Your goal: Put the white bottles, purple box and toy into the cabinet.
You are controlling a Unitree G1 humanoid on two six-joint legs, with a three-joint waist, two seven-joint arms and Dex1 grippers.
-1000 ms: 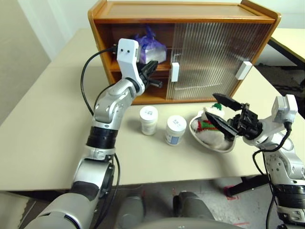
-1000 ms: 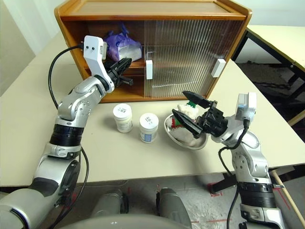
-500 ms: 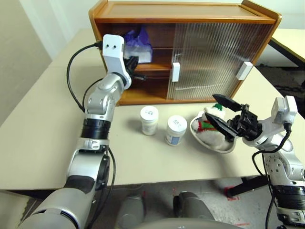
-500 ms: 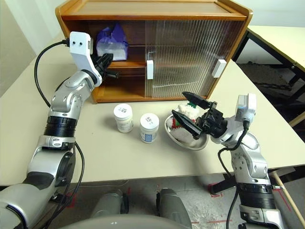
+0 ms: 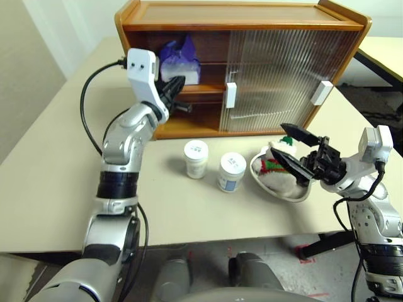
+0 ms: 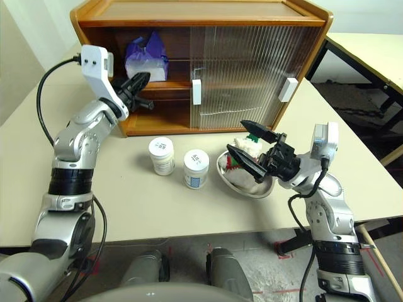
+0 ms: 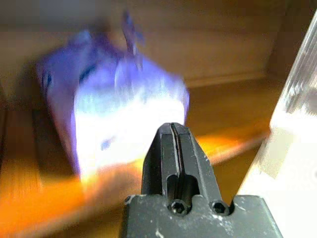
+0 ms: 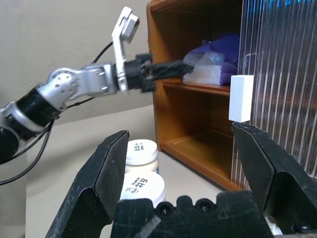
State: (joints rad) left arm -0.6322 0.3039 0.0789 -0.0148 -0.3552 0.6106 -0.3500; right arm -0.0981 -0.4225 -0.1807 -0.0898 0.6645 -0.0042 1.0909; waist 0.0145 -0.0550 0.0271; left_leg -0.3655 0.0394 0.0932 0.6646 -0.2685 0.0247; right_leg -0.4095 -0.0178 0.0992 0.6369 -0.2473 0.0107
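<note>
The left pincer (image 7: 174,133), fingers pressed together, points at the purple box (image 7: 106,114) on the cabinet (image 7: 225,106) shelf.

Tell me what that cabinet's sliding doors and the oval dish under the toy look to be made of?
The ribbed translucent sliding doors look like frosted plastic or glass, I can't tell which: fine upright ridges blur the shelf behind them. Their frame, the orange-brown cabinet, appears to be varnished wood, with visible grain and a soft sheen. The shiny oval dish looks like polished steel: its grey rim is shiny.

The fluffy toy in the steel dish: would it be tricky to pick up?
Probably not. The toy looks soft and plushy, so it should squash under the fingers rather than slip. It likely weighs little. The shiny dish beneath might slide or rock if nudged.
</note>
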